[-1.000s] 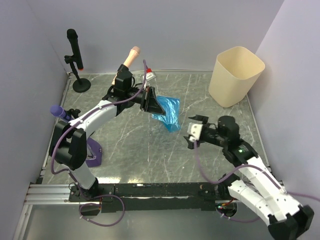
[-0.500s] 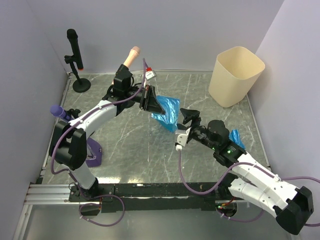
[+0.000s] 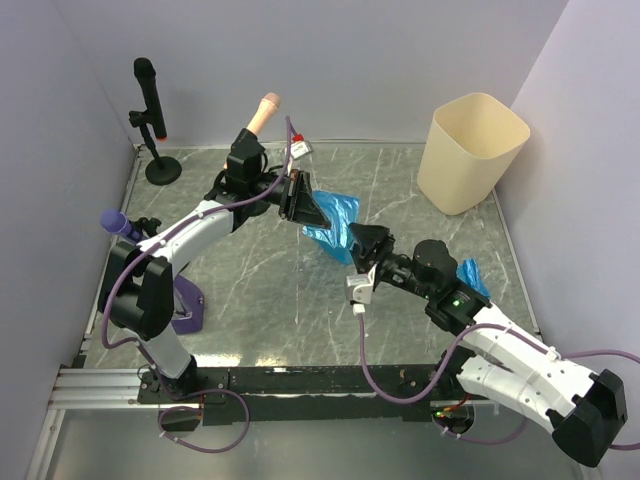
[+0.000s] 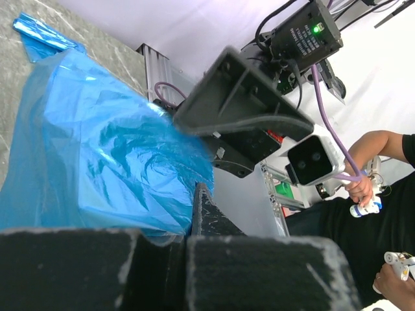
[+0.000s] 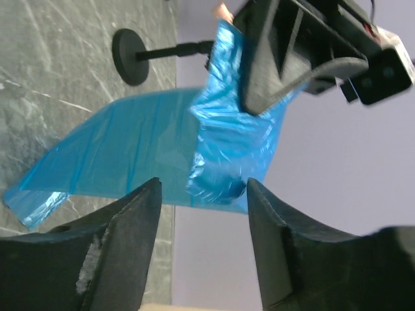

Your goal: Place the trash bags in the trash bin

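Observation:
A blue trash bag (image 3: 335, 225) hangs over the middle of the table, pinched at its top by my left gripper (image 3: 300, 205), which is shut on it. The left wrist view shows the crinkled bag (image 4: 84, 149) beside the closed fingers (image 4: 202, 207). My right gripper (image 3: 362, 247) is at the bag's upper edge, open. In the right wrist view its gripper (image 5: 204, 188) has a fingertip on either side of the bag's (image 5: 162, 142) edge without touching it. A second blue trash bag (image 3: 470, 276) lies on the table behind the right arm. The cream trash bin (image 3: 470, 150) stands at the far right corner.
A black microphone on a stand (image 3: 150, 110) is at the far left corner. A purple-tipped microphone (image 3: 120, 222) and a purple base (image 3: 188, 310) sit by the left arm. A beige-tipped one (image 3: 266, 108) stands behind the left wrist. Walls close in on left, back and right.
My right arm has swung left and forward to the hanging bag, its jaws narrowing, uncovering the second bag on the table. The left arm and its bag have stayed put.

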Tool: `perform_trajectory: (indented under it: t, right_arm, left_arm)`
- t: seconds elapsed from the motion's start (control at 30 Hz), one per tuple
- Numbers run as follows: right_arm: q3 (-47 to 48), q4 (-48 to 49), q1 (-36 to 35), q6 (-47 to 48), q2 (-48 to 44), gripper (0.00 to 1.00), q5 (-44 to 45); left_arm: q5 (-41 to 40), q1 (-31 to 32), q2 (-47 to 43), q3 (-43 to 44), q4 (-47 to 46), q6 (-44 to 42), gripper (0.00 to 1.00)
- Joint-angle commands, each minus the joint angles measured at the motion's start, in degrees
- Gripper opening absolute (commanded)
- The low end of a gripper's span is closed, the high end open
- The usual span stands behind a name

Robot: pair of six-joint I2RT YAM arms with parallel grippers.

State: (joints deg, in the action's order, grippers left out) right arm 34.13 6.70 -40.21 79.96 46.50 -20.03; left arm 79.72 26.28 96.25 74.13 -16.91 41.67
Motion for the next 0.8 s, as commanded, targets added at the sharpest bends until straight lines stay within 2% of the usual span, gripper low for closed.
perform_trajectory:
  t: [0.0,0.07,0.23,0.33,0.53,0.57,0.67,0.73,0.77]
  right_arm:
    - [2.7,-1.2,-0.8,4.5,1.0,0.57,-4.6]
    - [3.0,-1.1,-0.8,4.7,1.5,0.53,-4.4]
    - [3.0,2.0,-1.4,4.8,2.3,0.51,-3.7]
    - [3.4,3.2,-2.0,4.3,2.5,0.47,-2.9]
    - [2.3,6.4,-3.3,4.1,1.7,0.48,-0.8]
    - [2.9,5.6,-3.4,4.1,1.8,0.43,-0.4]
    - [5.1,1.7,-3.6,3.5,2.8,0.18,1.0]
    - [5.7,0.9,-3.6,2.8,2.8,0.09,2.0]
    - [6.2,-0.1,-3.6,2.2,2.6,0.02,2.3]
  left_arm:
    - [1.8,-0.1,-0.7,0.8,-0.8,-0.6,0.01]
    - [2.0,-0.1,-0.7,0.9,-0.5,-1.0,0.01]
    - [2.3,-0.1,-0.4,0.8,-1.5,-0.2,0.01]
    - [2.4,-0.2,-0.2,1.0,-1.6,-0.2,0.01]
    - [2.1,-0.2,0.1,1.2,-1.7,-0.1,0.01]
    - [2.1,-0.3,0.2,1.4,-1.9,0.0,0.01]
    - [2.2,-0.2,0.3,1.6,-2.0,0.3,0.01]
    - [2.4,-0.4,0.2,2.0,-1.5,-0.3,0.01]
    - [1.6,-0.8,-0.3,2.2,-0.1,-1.8,0.05]
